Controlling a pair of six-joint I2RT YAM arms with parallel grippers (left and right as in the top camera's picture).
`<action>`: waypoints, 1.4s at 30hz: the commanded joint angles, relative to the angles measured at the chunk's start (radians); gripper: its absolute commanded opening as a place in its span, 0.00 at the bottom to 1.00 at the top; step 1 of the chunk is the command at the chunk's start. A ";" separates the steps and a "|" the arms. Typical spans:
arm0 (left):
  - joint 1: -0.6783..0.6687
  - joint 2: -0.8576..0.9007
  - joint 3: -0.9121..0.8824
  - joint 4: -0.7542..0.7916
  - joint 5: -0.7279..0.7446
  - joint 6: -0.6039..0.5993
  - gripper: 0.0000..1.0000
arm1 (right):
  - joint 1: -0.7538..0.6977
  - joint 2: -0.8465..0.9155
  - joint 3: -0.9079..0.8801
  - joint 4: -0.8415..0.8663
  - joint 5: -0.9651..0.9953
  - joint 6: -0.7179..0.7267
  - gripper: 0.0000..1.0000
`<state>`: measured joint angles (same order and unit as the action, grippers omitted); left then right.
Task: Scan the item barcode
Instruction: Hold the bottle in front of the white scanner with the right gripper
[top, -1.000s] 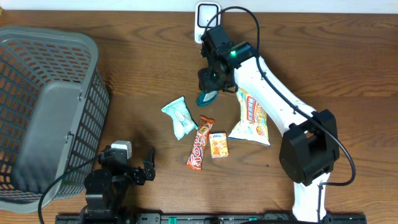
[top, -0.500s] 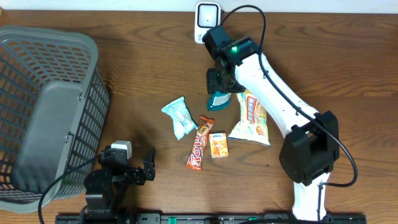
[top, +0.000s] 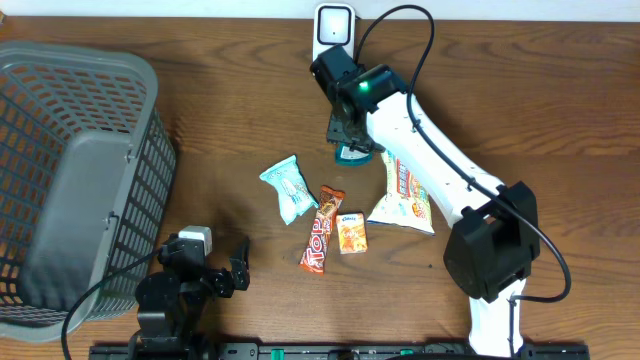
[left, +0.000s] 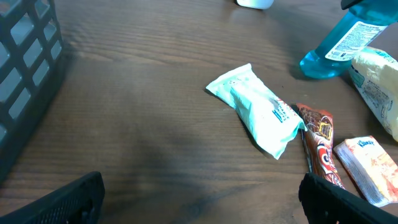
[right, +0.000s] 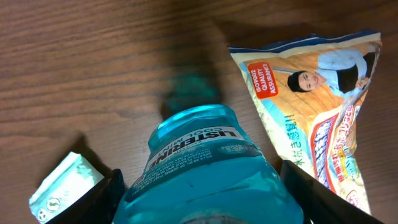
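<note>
A blue mouthwash bottle (top: 350, 154) (right: 205, 162) is held tilted in my right gripper (top: 345, 130) (right: 202, 196), shut on the bottle's body with a finger on each side. Its white label (left: 351, 38) shows in the left wrist view, and its base is low over the wood. The white scanner (top: 333, 22) stands at the table's back edge, just behind the right wrist. My left gripper (top: 236, 272) (left: 199, 199) rests near the front left, open with only bare wood between its fingers.
A mint-green packet (top: 289, 187), a red chocolate bar (top: 322, 230), a small orange packet (top: 351, 232) and a large snack bag (top: 405, 190) lie mid-table. A grey basket (top: 70, 170) fills the left side.
The right arm has carried the bottle slightly right, turning its wrist. The left arm has not moved.
</note>
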<state>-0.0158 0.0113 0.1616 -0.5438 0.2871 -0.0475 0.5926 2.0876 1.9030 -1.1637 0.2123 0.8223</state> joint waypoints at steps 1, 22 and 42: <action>0.003 -0.002 -0.010 -0.013 0.012 0.010 1.00 | 0.019 -0.014 0.012 0.005 0.085 0.084 0.53; 0.003 -0.002 -0.010 -0.013 0.012 0.010 1.00 | 0.050 0.065 0.011 0.003 0.092 0.127 0.66; 0.003 -0.002 -0.010 -0.013 0.012 0.010 1.00 | 0.039 0.047 0.043 -0.006 0.052 -0.106 0.99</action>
<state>-0.0158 0.0113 0.1616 -0.5438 0.2871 -0.0475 0.6380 2.1441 1.9087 -1.1584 0.2764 0.8028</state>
